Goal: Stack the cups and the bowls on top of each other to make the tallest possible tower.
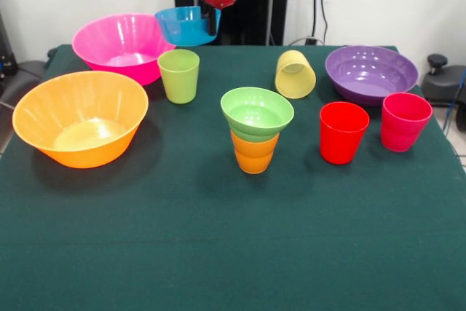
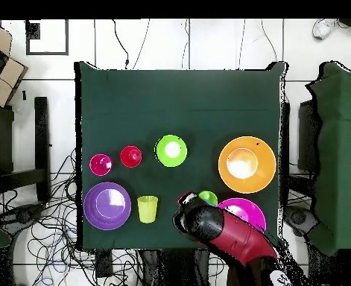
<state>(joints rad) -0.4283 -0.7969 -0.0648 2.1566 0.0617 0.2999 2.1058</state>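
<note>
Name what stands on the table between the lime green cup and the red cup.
The light green bowl on the orange ribbed cup; the front view shows it between the lime green cup and red cup.

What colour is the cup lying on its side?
Pale translucent yellow cup; the front view shows it best.

No readable text, label or number shows on anything.

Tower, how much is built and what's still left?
Built: the green bowl sits on the orange cup. In hand: the gripper holds the blue bowl in the air. Left: adding that bowl, then the other cups and bowls standing around the table.
</note>
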